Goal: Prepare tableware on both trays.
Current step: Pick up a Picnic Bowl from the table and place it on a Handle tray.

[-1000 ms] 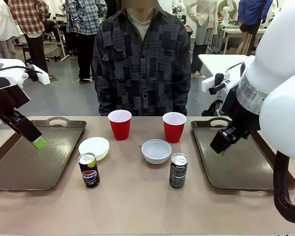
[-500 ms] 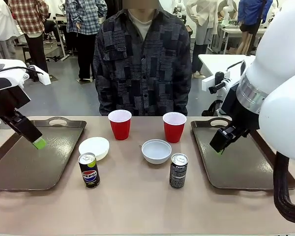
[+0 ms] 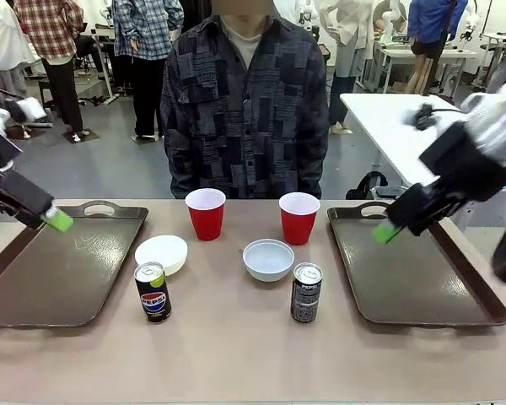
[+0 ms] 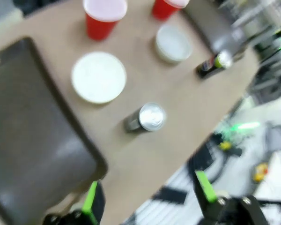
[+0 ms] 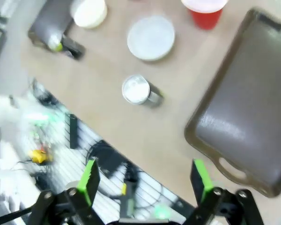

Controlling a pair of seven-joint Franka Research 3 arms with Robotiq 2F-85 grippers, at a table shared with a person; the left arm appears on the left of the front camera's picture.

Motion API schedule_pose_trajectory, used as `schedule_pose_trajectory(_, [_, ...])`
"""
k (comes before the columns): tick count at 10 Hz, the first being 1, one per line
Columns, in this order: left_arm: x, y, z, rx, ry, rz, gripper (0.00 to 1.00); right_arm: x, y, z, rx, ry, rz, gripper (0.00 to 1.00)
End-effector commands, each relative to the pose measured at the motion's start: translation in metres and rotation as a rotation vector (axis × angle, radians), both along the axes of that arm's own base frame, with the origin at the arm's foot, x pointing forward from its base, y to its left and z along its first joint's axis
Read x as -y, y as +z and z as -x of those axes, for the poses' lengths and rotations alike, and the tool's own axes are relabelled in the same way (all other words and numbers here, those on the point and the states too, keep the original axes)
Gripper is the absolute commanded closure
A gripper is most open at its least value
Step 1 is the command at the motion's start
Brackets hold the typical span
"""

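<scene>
The desk (image 3: 236, 354) carries everything. Its two trays are bare, the left tray (image 3: 34, 287) at 9 o'clock and the right tray (image 3: 422, 287) at 3 o'clock. All six pieces of tableware stand on the desk between them.

The left claw (image 3: 57, 219) hangs over the left tray's far rim, near 10 o'clock, fingers spread wide and empty. The right claw (image 3: 386, 231) hangs over the right tray's far corner, near 2 o'clock, equally spread and empty.

The main risk, I judge, is crowding: if both arms reach for the middle together, they could meet.

The left bowl (image 3: 161, 253), toward 10 o'clock, and the right bowl (image 3: 268, 259), at the centre, are low and wide. A pinch on a rim could slip or flip either one.

The left cup (image 3: 206, 213) at 11 o'clock and the right cup (image 3: 298, 217) at 1 o'clock look light. A hard squeeze could buckle one, and a glancing finger could topple it toward the person (image 3: 244, 101) at 12 o'clock.

The black-and-green can (image 3: 153, 292) at 7 o'clock stands near the left bowl, so a descent on that bowl might clip it. The black can (image 3: 306, 293) at 5 o'clock, close to the right bowl, runs the same risk.
</scene>
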State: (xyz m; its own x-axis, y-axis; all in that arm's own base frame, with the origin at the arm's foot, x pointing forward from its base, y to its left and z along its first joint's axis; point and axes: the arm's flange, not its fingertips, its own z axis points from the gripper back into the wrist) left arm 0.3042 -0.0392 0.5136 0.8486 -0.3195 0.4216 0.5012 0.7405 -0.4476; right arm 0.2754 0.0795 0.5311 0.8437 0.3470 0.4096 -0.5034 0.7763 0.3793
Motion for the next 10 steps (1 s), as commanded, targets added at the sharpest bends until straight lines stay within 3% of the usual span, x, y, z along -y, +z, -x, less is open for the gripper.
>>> schedule_pose_trajectory(1, [-0.036,-0.002,-0.003,-0.028,0.09,0.258,0.0,0.061,-0.001,0.026,-0.004,-0.1,-0.237,0.0])
schedule_pose_trajectory(3, [-0.076,-0.002,0.001,-0.068,0.144,0.375,0.0,0.113,0.006,0.046,0.012,-0.176,-0.36,0.0])
schedule_pose_trajectory(6, [-0.122,0.007,0.015,-0.066,0.247,0.33,0.0,0.162,-0.004,0.06,-0.061,-0.258,-0.414,0.0])
schedule_pose_trajectory(10, [-0.173,-0.008,0.028,-0.082,0.379,0.295,0.0,0.214,-0.028,0.05,-0.179,-0.335,-0.504,0.0])
